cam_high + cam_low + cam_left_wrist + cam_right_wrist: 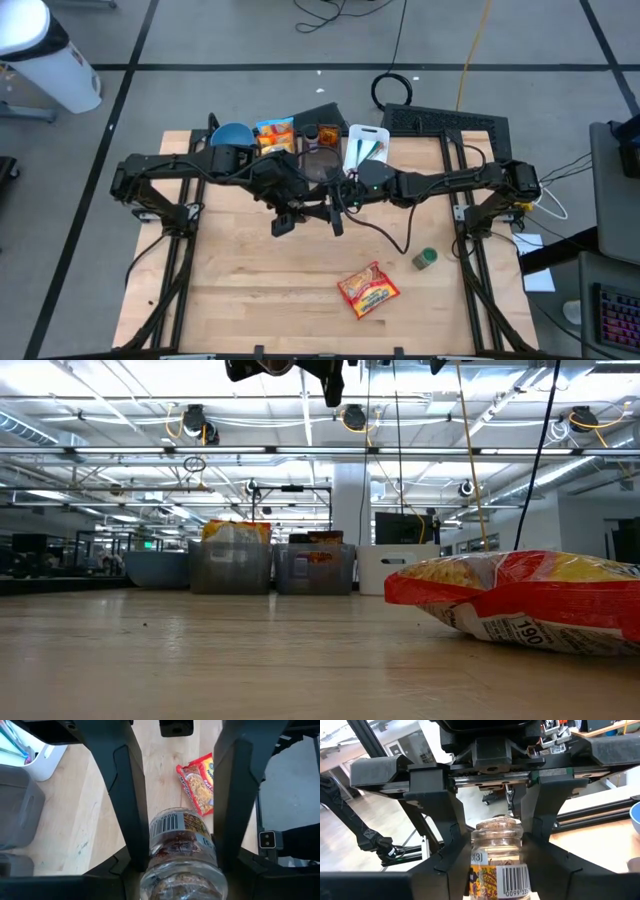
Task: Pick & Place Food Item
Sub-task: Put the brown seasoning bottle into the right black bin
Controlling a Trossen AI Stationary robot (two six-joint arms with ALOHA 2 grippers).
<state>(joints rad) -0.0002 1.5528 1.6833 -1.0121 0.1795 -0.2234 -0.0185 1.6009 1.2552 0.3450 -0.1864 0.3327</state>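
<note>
A clear jar with a barcode label [180, 845] and brown contents is held in the air over the table's middle, between my two grippers, which face each other. It also shows in the right wrist view [497, 850]. My left gripper [298, 205] and my right gripper [328, 205] are both shut on it. The jar's ribbed top end [497, 827] points toward the left arm. In the high view the arms hide the jar. A red-and-yellow noodle packet [368, 290] lies flat on the table, near the front. My left gripper pinches the jar between its two fingers [137, 835], one on each side of its body [155, 847]. The fingers lie along the jar, slanting steeply down, coming from the table's left. The jar is clear of the table. My right gripper pinches the jar's two sides [475, 860] between its fingers [452, 855], coming level from the table's right, along the jar. The label end is nearest its wrist.
A small green-lidded jar [425, 259] stands near the right edge. At the far edge are a blue bowl [232, 133], a bin with a snack bag [275, 135], a dark bin [322, 135] and a white tray [365, 145]. Bare wood lies at the near left [240, 290].
</note>
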